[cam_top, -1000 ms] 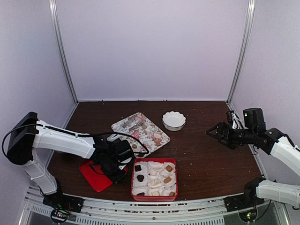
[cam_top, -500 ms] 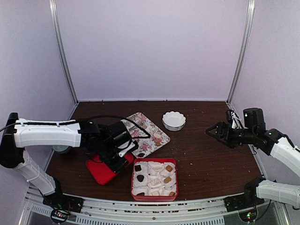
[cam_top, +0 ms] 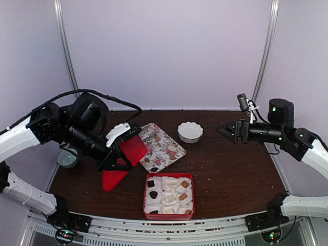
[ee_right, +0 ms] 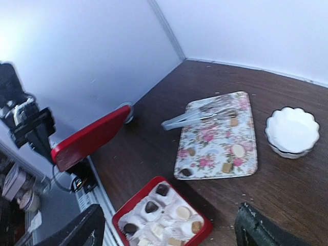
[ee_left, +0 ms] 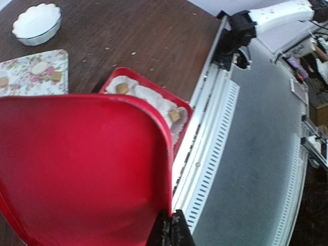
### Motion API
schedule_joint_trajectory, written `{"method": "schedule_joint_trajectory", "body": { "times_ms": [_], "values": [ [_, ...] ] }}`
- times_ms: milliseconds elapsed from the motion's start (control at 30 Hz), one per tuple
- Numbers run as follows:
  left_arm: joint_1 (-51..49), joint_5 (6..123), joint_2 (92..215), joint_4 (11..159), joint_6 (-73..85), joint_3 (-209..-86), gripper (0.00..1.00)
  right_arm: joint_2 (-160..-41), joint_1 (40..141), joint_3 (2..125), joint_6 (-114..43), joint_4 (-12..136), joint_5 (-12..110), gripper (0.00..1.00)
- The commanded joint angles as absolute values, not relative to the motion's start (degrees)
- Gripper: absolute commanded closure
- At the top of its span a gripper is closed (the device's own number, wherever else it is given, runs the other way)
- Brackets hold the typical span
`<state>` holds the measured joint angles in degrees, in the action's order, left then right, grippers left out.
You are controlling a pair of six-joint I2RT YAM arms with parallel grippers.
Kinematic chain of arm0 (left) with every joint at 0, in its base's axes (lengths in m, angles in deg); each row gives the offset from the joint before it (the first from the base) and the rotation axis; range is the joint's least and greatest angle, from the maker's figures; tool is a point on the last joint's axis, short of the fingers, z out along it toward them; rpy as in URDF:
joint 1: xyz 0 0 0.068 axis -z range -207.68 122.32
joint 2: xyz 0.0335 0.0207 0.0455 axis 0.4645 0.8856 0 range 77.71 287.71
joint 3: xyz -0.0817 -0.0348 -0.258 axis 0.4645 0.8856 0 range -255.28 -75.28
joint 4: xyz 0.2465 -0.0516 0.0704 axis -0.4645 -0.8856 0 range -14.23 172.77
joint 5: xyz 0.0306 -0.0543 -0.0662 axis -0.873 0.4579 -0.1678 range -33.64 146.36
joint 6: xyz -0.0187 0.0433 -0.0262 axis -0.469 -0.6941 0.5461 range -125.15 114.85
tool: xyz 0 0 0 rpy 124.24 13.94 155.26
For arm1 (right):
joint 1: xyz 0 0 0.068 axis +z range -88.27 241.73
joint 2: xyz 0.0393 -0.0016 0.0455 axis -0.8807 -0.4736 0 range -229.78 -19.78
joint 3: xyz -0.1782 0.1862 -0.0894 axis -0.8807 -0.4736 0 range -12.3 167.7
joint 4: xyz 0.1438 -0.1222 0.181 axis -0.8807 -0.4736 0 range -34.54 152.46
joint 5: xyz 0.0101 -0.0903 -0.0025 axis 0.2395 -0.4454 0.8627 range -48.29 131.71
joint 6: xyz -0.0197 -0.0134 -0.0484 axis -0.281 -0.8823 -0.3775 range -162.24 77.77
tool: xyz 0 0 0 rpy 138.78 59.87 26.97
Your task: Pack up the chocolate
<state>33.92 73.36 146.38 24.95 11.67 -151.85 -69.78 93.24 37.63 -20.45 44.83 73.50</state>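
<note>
In the top view, the left hand (cam_top: 116,163) is closed on the edge of a red lid (cam_top: 125,154) and holds it tilted, a little left of the middle of the frame. Just right of the lid lies a flowered tray (cam_top: 165,149). Tongs (cam_top: 148,137) rest on its far end, and a few pieces of chocolate (cam_top: 147,159) are on it. At the bottom centre stands a red box (cam_top: 169,218) lined with white paper cups (cam_top: 169,192). More chocolate sits in several cups, dark pieces at the left and tan pieces at the right. A white bowl (cam_top: 190,131) stands right of the tray on the brown surface (cam_top: 230,174). The right hand (cam_top: 224,129) hangs at the right of the frame, well apart from all these things. A small round cup (cam_top: 67,158) is at the far left.

In the left wrist view, the lid fills the lower left, and the fingers (ee_left: 179,236) pinch its edge at the bottom. Past the lid, the box shows two tan pieces. The tray corner and the bowl are at the upper left.

In the right wrist view, the two fingers (ee_right: 259,230) stand in the bottom corners, wide apart, with nothing between them. The tray is in the middle with scattered pieces on it. The box is at the bottom centre, with dark and pale pieces in its cups. The lid is at the left, off the surface.
</note>
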Motion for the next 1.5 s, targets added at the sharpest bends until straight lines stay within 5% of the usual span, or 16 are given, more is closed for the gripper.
{"method": "schedule_joint_trajectory", "body": {
  "times_ms": [0, 467, 1033, 1300, 1467],
  "values": [
    [34.02, 88.17, 145.17, 27.89, 6.16, -152.62, 1.00, -70.74, 103.05, 43.63, -32.64, 40.54, 71.88, 0.13],
    [34.47, 107.97, 147.89, 29.42, 4.67, -154.02, 1.00, -73.15, 133.52, 52.40, -55.37, 30.42, 46.30, 0.21],
    [40.14, 112.48, 156.86, 29.34, 4.36, -160.52, 1.00, -86.56, 141.46, 58.85, -64.97, 33.69, 48.02, 0.15],
    [40.44, 112.23, 158.38, 29.34, 4.52, -162.67, 1.00, -90.19, 143.59, 59.87, -68.06, 33.86, 49.32, 0.24],
    [40.45, 111.78, 158.48, 29.19, 4.36, -163.33, 1.00, -92.15, 143.84, 60.82, -68.32, 33.59, 52.40, 0.39]
  ]
}}
